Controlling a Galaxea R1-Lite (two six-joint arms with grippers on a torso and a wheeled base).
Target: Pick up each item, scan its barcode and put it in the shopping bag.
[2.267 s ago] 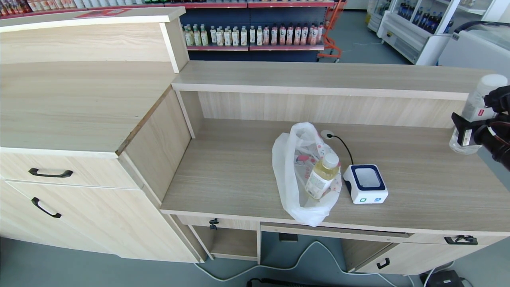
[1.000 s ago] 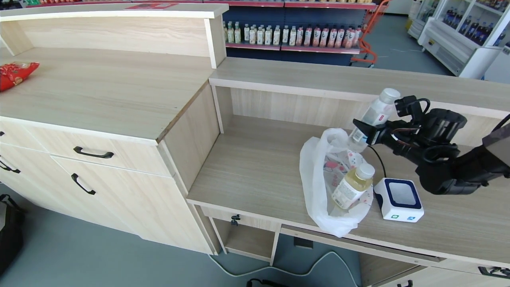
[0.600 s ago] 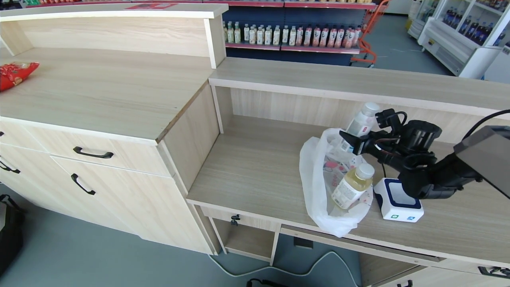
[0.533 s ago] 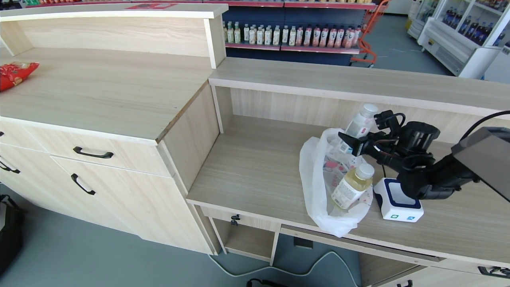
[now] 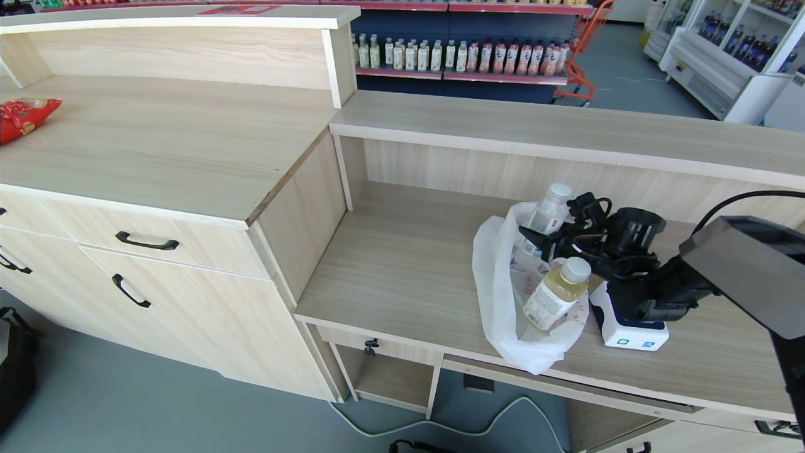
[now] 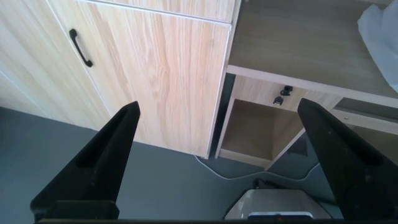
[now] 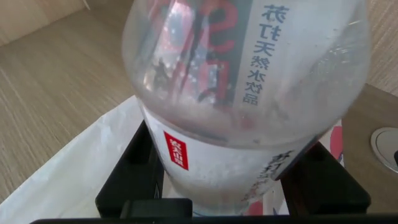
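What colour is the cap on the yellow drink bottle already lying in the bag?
White. The cap on the yellow drink bottle shows best in the head view.

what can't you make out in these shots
- Window of the scanner: head view, covered by the right arm.
- Base of the clear bottle: head view, hidden by the fingers of the right gripper and the bag rim, so I cannot tell if it is inside.
- Its barcode: right wrist view, too close, none visible.
- The red packet: head view, cut off by the edge.

- Inside the shopping bag [image 5: 494, 296], a yellow drink bottle [image 5: 556, 294] takes up the near side; the scanner [image 5: 629, 340] stands just right.
- Bare worktop [image 5: 402, 264] lies left of the bag.
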